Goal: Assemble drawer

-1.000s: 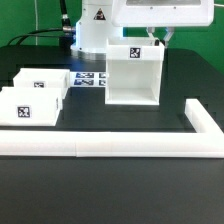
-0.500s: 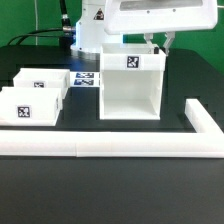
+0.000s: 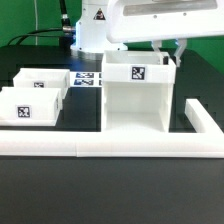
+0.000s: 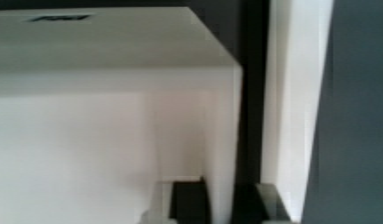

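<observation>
Here, a smooth, boxy white casing (image 3: 135, 95) stands just behind the L-shaped wall (image 3: 140, 147). The gripper (image 3: 170, 60) is at its top corner, grip unclear. 2 open-top trays (image 3: 42, 80) sit alongside.

front: casing (image 3: 135, 95) just beside border wall (image 3: 150, 148), blocked | free: table (image 3: 86, 118) between trays (image 3: 30, 108) and casing

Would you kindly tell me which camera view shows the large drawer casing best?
The exterior view: the whole casing shows there, with its open front and the tag on top. The wrist view shows only a close-up part of the casing, plain white surfaces.
</observation>
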Tool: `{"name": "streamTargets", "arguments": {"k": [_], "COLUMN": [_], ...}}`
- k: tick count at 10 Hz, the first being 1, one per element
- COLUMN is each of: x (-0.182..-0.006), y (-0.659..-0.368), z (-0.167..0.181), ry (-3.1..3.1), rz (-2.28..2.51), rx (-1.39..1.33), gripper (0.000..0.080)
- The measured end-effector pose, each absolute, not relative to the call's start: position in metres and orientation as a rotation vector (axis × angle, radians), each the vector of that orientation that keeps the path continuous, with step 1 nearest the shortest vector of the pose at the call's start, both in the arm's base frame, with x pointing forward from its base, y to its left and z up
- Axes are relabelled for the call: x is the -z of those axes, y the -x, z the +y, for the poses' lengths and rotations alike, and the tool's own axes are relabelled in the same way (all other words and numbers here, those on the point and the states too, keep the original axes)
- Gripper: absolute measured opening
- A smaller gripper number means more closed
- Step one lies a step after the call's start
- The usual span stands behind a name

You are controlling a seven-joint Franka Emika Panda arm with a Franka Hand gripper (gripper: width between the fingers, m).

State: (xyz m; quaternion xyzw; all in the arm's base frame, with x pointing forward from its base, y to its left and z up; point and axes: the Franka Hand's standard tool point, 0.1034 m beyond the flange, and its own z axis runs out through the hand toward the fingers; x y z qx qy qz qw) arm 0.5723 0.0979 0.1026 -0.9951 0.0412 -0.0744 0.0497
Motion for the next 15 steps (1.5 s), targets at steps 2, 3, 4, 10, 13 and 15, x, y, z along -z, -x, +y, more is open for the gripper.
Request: {"name": "streamTargets", "arguments": {"k": [2,3,4,10,13,15], "x": [-0.104,-0.104,-0.105,-0.103,-0.107,-0.107], "y": [-0.573,-0.573,-0.573,-0.566,-0.569,-0.569], "z": [0.098,0.098,0.099,0.107,0.107,0.105], "ry": [3.03,3.027,3.018,2.736,2.616,2.555], "rz": [0.128,0.15,0.223,1.137,1.334,1.426], "rx": [0.233,0.232,0.23,0.21,0.198,0.182], "gripper": [0.0041,0.0041,0.0041,0.0049,0.0051,0.0051]}}
